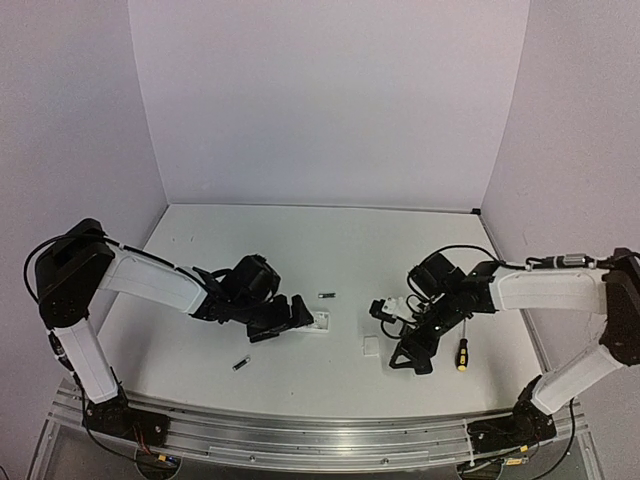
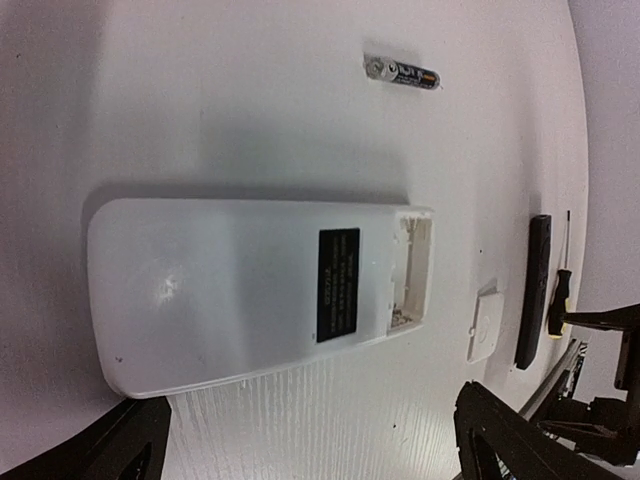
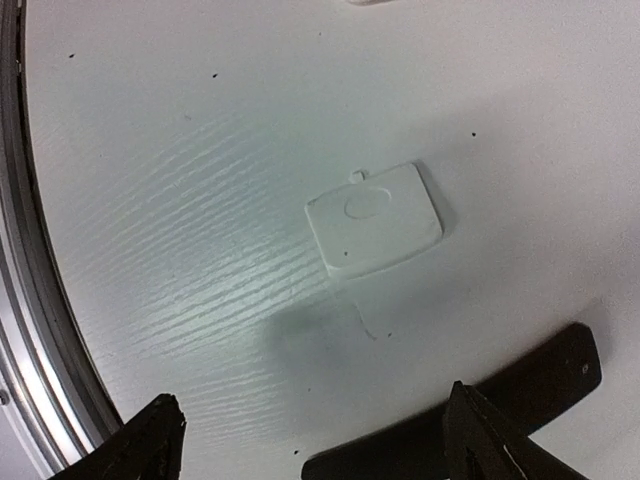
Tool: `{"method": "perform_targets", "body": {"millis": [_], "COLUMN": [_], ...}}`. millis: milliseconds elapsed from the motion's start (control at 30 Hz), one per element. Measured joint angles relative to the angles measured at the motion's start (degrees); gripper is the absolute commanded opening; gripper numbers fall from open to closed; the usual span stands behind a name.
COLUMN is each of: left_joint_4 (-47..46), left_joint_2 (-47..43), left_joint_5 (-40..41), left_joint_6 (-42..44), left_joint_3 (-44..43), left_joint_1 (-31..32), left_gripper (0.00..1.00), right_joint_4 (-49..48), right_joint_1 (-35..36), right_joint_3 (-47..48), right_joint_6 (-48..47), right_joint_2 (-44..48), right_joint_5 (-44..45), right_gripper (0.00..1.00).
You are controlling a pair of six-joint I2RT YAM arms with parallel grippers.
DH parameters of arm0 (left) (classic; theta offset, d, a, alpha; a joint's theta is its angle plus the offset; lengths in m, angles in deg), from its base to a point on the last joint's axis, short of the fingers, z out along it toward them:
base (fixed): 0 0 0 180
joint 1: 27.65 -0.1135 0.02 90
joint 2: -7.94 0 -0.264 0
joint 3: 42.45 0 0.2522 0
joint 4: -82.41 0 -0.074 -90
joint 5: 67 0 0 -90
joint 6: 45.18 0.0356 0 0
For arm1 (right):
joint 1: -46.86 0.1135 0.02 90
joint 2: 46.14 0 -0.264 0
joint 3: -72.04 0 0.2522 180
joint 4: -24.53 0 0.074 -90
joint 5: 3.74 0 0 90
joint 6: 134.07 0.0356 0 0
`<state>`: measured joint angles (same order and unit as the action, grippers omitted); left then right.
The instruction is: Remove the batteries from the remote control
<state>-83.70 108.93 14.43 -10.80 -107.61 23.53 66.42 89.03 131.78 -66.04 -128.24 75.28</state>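
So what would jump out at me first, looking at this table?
A white remote lies back up beneath the left tool, its battery bay open and apparently empty. One loose battery lies on the table just beyond it. A small white cover sits below the right tool, with a yellow-and-black screwdriver nearby.

No words or numbers can be read. The white remote [image 2: 250,290] has a black sticker [image 2: 338,284] on its back. The sticker has tiny pale print, too small to make out. A battery [image 2: 402,72] lies apart from the remote on the tabletop [image 2: 250,120]. It has small marks and an orange band on its side, too blurry to read.
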Motion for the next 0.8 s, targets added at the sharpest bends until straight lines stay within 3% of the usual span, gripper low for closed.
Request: {"method": "perform_targets", "body": {"millis": [167,500,800], "left_joint_4": [-1.26,1.69,4.61], "left_joint_2": [1.26,5.88,6.45], "left_joint_5": [-0.83,-0.88,-1.82], "left_joint_6": [0.16,3.48,4.81], "left_joint_3": [-1.02,-7.84,-9.52], "left_joint_1": [-2.62,-3.63,-3.68], "left_gripper": [1.00,1.00,1.00], "right_joint_4": [-0.23,-3.44,-8.71], "right_joint_1": [0.00,0.00,0.01], "right_joint_3": [5.32,7.85,8.39], "right_joint_6": [-6.47,-12.17,-13.30], "right_joint_2": [-8.74,-17.46,-19.41], "right_joint_5": [-0.34,1.94,3.63], "right_gripper": [0.85,0.84,0.81]}}
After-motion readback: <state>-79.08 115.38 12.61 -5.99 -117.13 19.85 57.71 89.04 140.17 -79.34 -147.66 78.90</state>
